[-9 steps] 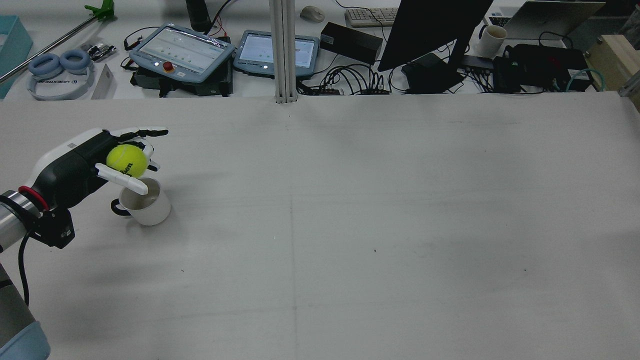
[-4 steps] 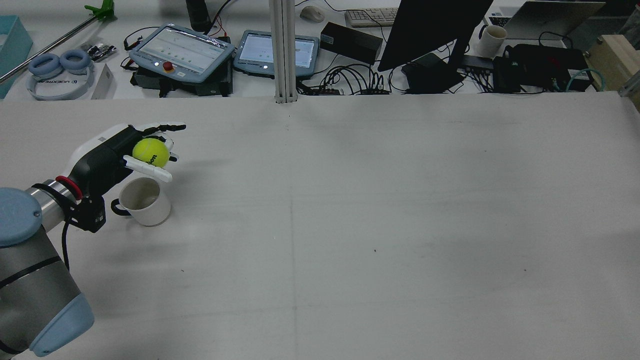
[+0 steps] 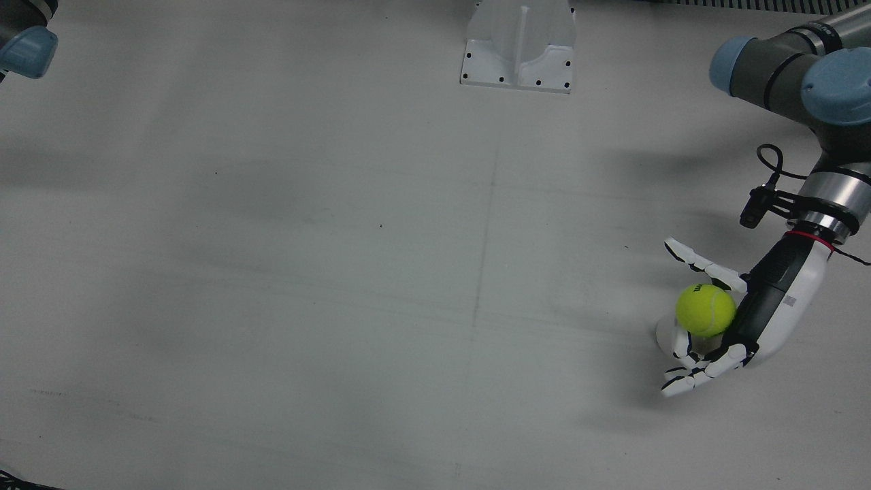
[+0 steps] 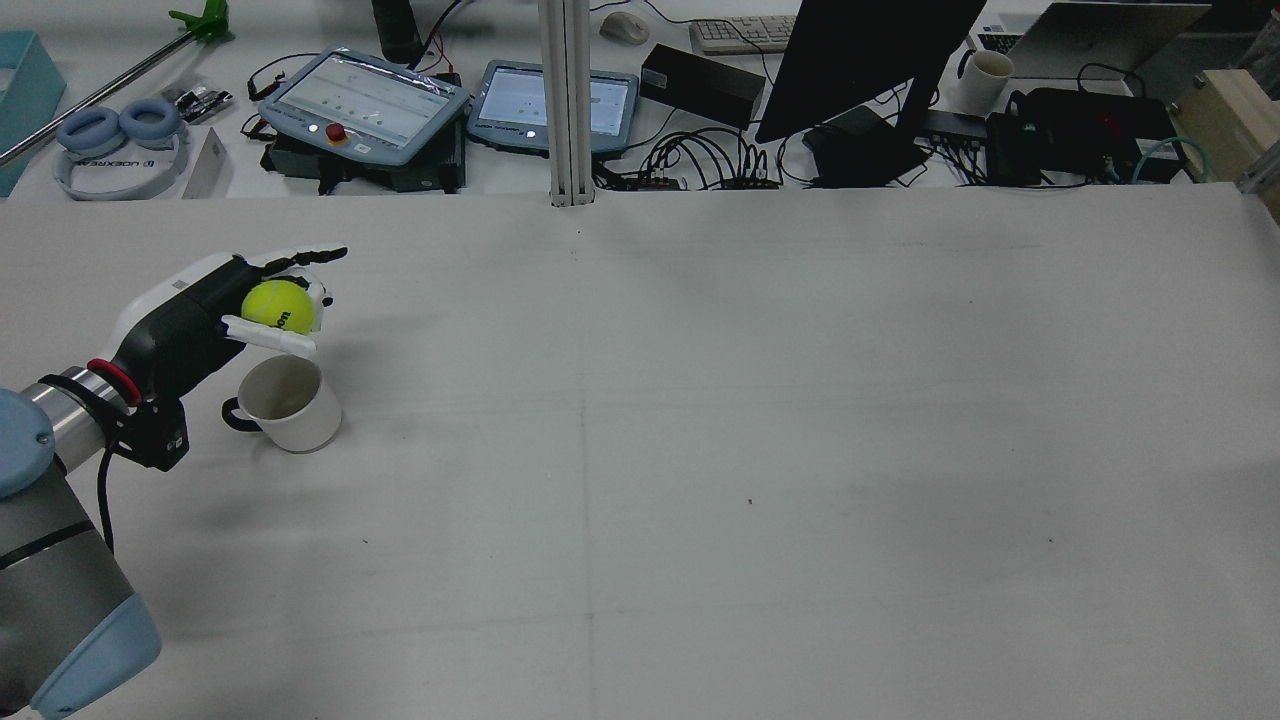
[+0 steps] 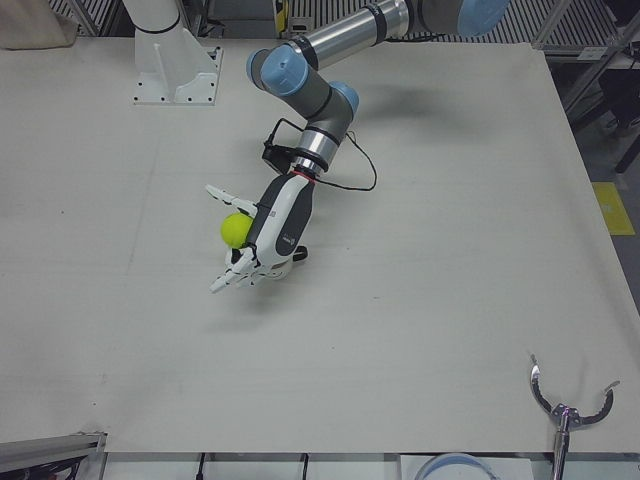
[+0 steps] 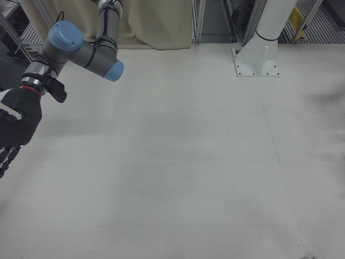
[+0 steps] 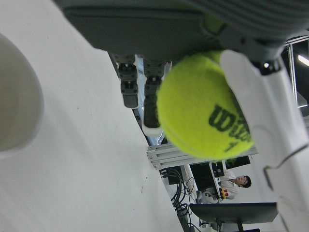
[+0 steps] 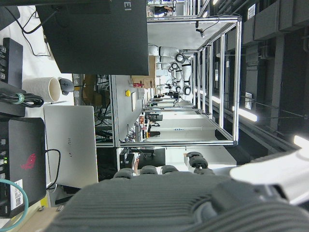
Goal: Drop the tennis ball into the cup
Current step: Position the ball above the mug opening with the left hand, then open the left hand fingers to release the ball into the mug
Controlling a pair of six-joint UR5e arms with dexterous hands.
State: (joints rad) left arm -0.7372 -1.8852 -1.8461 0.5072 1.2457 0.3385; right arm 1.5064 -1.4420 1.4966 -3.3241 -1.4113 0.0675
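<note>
Holding: left hand [image 4: 215, 305] clasps tennis ball [image 4: 278, 306], poised just beyond white mug [image 4: 289, 402]'s open mouth; right hand [image 6: 13, 132] idle, grip indeterminate.

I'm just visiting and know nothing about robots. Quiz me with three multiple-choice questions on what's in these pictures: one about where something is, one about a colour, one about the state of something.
1. Where is the tennis ball?
A. Inside the cup
B. Held in the left hand, above the table
C. Lying loose at mid-table

2. What colour is the cup?
A. White
B. Red
C. Blue

3. How does the cup stand?
A. Tipped on its side
B. Upside down
C. Upright, mouth open and empty

Answers:
1. B: the rear view shows the tennis ball gripped by the left hand, just beyond the cup's rim rather than in it.
2. A: the cup is white, with a dark handle.
3. C: its open mouth faces up and nothing lies inside.
</note>
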